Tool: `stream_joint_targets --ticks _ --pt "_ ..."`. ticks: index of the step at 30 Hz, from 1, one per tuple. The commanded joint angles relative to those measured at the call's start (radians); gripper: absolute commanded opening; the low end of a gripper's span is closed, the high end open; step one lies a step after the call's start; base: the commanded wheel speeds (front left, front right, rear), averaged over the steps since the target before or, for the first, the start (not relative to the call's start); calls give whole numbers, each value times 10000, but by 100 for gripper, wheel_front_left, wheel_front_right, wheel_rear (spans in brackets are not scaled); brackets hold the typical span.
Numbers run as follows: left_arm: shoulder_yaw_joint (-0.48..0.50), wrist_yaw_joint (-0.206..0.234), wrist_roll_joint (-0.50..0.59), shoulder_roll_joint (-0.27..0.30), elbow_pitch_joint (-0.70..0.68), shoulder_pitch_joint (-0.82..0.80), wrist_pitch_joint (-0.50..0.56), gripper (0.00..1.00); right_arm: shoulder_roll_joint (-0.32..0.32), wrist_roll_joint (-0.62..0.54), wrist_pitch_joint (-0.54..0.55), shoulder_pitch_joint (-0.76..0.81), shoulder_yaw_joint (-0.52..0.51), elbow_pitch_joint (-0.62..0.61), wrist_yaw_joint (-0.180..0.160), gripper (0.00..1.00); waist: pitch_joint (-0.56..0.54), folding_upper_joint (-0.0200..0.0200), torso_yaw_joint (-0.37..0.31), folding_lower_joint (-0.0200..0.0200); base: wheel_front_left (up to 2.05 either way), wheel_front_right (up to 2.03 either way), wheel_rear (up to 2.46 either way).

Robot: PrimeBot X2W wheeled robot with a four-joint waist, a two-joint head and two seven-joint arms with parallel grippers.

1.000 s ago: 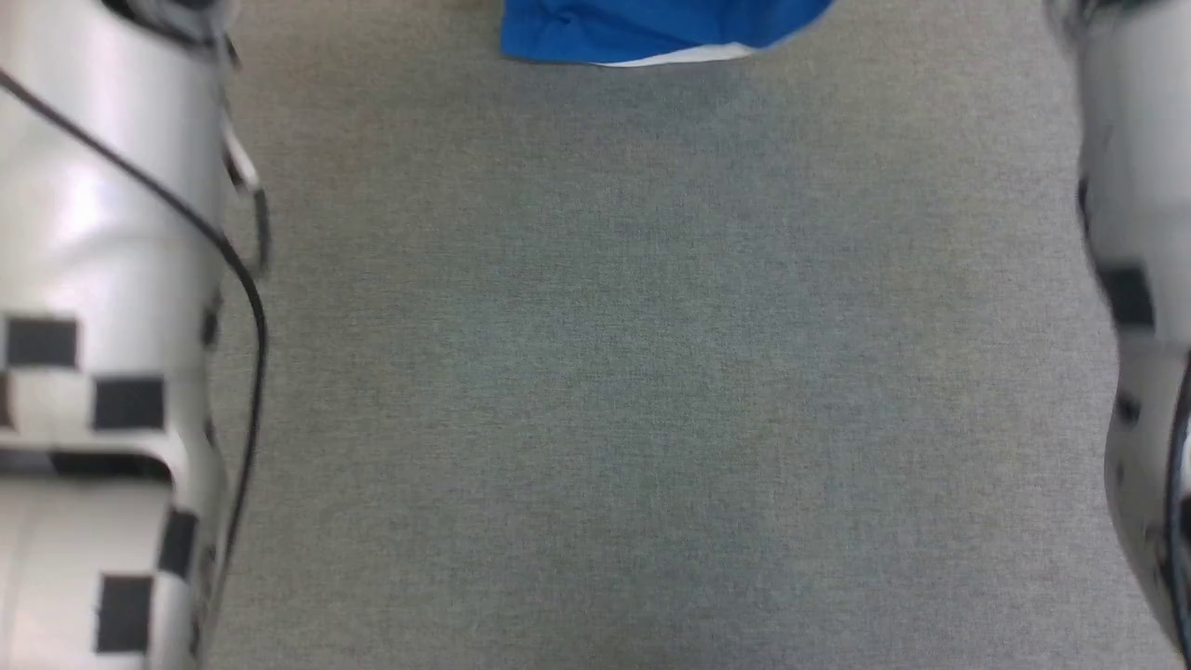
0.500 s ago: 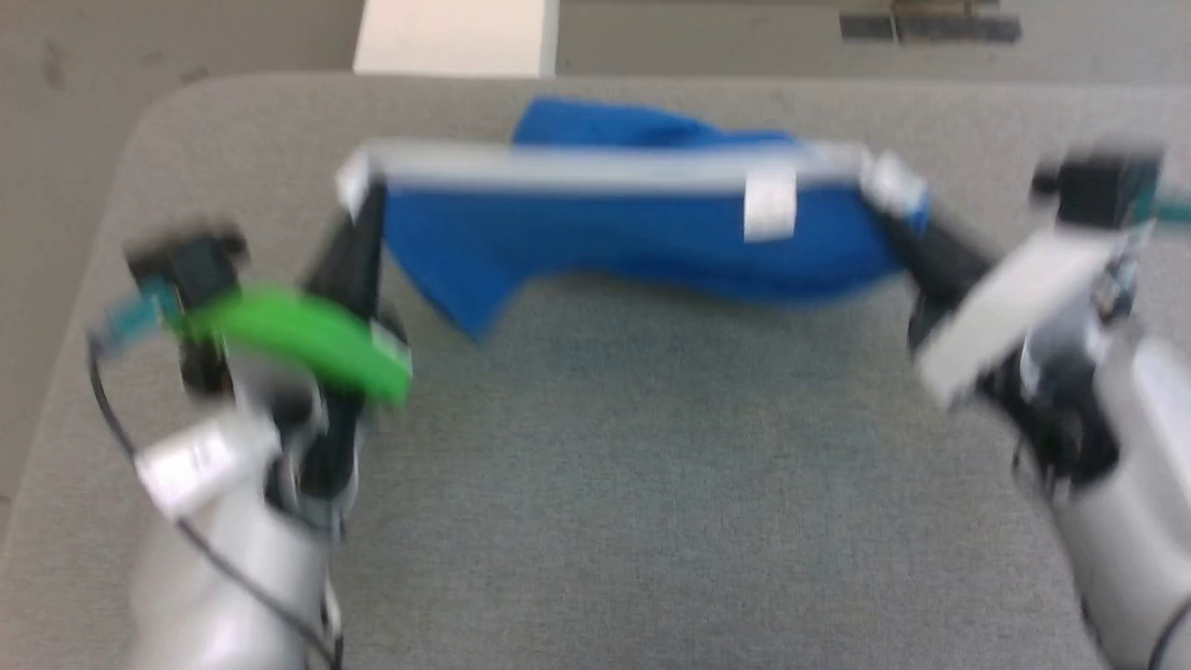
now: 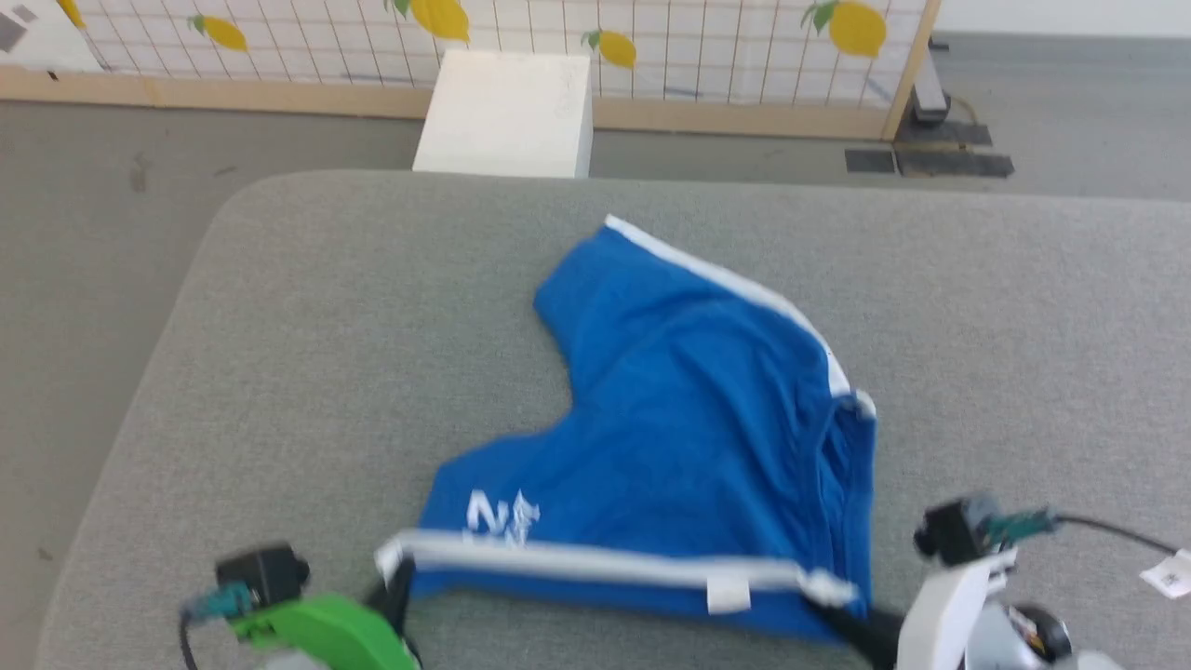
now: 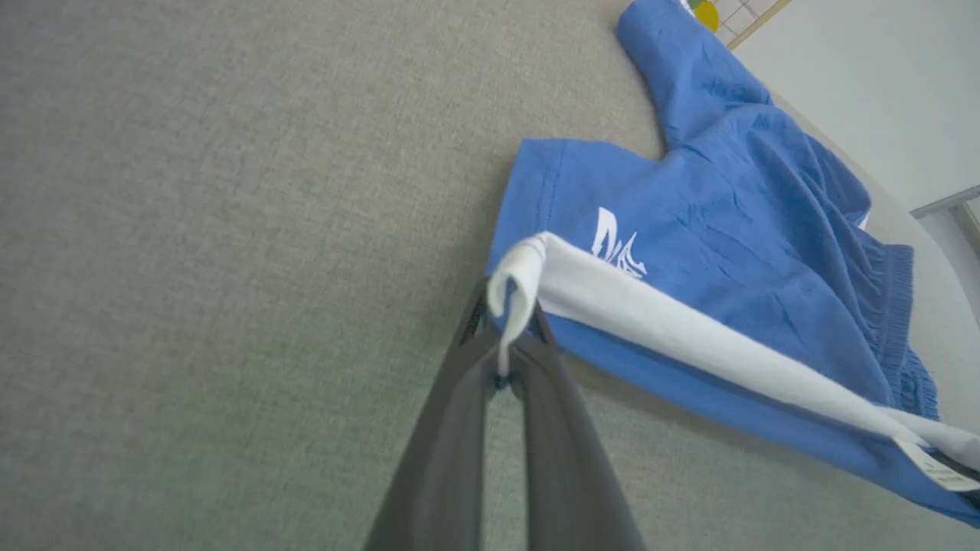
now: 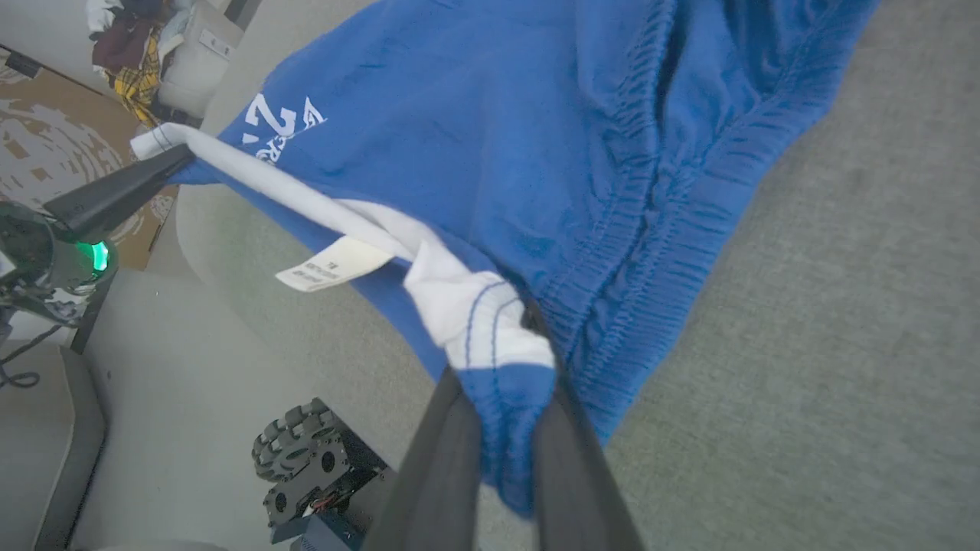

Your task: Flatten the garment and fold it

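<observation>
- While each claw pinches one end of a white side stripe, the shorts [image 3: 689,419] lie spread on the grey table [image 3: 372,307], with their legs pointing to the left.
- The left claw [image 3: 395,584] is closed tight on the stripe's left corner, and the white edge curls over its fingertips.
- The right claw [image 3: 831,603] is closed on the right corner, with a wad of white and blue cloth bunched between its fingers.
- The stripe runs taut between the claws at the near side. In the left wrist view it seems raised a little off the table, with shadow under it. The tag [image 3: 727,594] hangs near its right end.
- The rest of the cloth rests on the table with the print [image 3: 502,516] facing up near the left. The right side is rumpled, and its gathered edge is doubled over.
- This looks like the flattening step. No fold has been started.
- The next move probably calls for both claws to work together. They should keep the stripe stretched, draw it toward the robot so the right-side wrinkles pull out, and then lay it down level before letting go.
- Uneven pulling would skew the band and bunch the cloth again.
</observation>
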Motion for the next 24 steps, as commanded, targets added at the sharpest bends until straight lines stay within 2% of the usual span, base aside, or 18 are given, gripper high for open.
stream_joint_targets --ticks 1,5,11,17,24 --pt "-59 194 -39 189 -37 348 195 0 -140 -7 388 240 31 -140 -15 0 -164 0 84 1 0 0 0" --pt "58 489 -231 209 -315 875 382 0 -219 128 1362 694 -165 -472 -15 0 -171 0 78 1 0 0 0" --pt "361 529 29 233 -802 280 -220 0 280 -113 1420 598 -1024 -993 -15 0 176 0 32 1 0 0 0" --pt "275 229 419 138 -371 -1872 -500 0 844 -615 1326 -191 -1780 -1182 -15 0 885 0 -216 1 0 0 0" --pt "-119 -422 882 -79 1457 -5028 -614 0 1749 -1232 1267 -1282 -2620 -1034 -15 0 1891 0 -671 1 0 0 0"
